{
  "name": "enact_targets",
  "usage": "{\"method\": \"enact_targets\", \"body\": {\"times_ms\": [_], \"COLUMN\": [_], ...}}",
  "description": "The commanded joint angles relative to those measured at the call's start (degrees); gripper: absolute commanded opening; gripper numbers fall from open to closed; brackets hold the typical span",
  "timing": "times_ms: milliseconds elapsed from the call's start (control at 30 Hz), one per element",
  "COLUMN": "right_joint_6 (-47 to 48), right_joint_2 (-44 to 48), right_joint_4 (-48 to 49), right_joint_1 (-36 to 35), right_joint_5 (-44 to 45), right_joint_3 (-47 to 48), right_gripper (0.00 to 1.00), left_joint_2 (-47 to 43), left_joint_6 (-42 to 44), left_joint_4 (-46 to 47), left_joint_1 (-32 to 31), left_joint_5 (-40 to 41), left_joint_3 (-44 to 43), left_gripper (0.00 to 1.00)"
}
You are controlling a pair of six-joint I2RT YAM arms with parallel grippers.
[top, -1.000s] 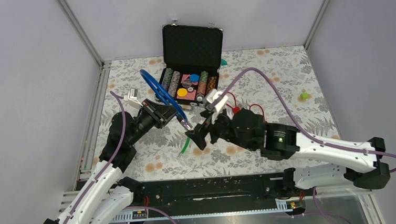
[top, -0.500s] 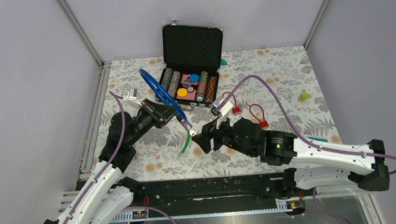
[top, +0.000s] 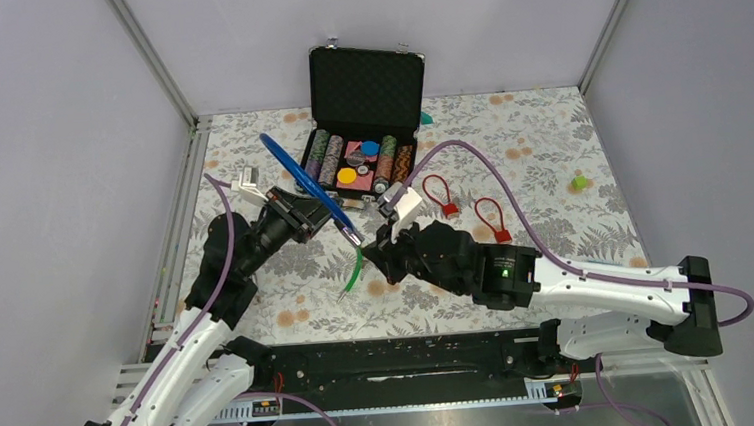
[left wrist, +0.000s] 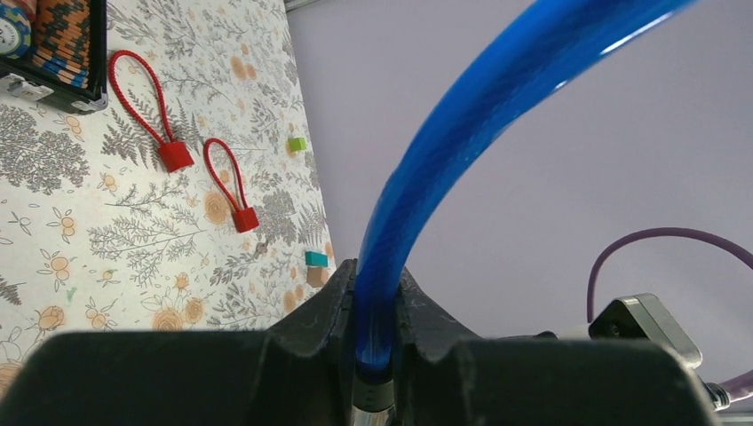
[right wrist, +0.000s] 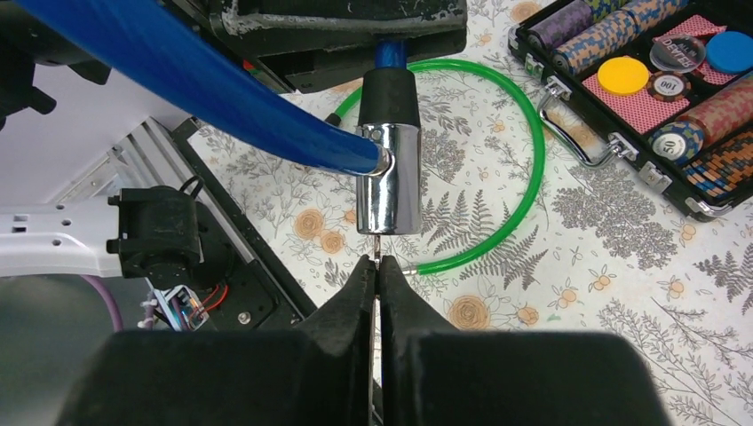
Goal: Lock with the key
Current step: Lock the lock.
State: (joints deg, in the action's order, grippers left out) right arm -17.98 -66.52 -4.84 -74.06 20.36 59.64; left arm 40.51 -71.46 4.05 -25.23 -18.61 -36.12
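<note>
L hand [left wrist: 374, 312] clenched on the blue cable lock [right wrist: 195, 84], chrome barrel [right wrist: 388, 182] up off the desk [right wrist: 622, 275], R hand [right wrist: 377, 275] pinching the key [right wrist: 376, 248] at its keyhole, so I'd keep key square w/ barrel & twist gently.

Right wrist view: "50" on striped poker chip [right wrist: 679, 140], near right in open case [right wrist: 622, 142]. "100" on dark chip [right wrist: 672, 86], upside down. Print on clear button [right wrist: 677, 53] too small to read. Nothing legible elsewhere.
</note>
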Motion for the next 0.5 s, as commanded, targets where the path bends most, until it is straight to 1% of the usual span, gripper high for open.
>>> {"method": "enact_targets", "body": {"times_ms": [0,100,233,467], "right_joint_6": [3.02,7.74,16.79,36.51], "right_joint_2": [-1.10,-1.59,-2.37,-3.86], "right_joint_4": [0.92,1.66,5.22,16.46], "right_joint_1": [0.32,0.32,0.26,0.04], "right_joint_5": [1.36,2.81,4.69,7.41], "right_joint_3": [2.85,2.17,0.21,-4.96], "right_gripper": [0.00,0.00,0.00,0.00], "left_joint_2": [-0.90,-0.46,-0.06,3.05], "left_joint_6": [-1.18,-0.54,-1.02,-2.82], "left_joint_4": [3.73,1.77,0.37,-1.44], "left_joint_1": [-0.08,-0.08,-0.06,0.02], "left_joint_5": [1.08,1.72,3.01,3.67], "left_joint_3": [-4.17,-4.73,-4.10,-4.55], "left_gripper": [0.00,0.00,0.00,0.00]}}
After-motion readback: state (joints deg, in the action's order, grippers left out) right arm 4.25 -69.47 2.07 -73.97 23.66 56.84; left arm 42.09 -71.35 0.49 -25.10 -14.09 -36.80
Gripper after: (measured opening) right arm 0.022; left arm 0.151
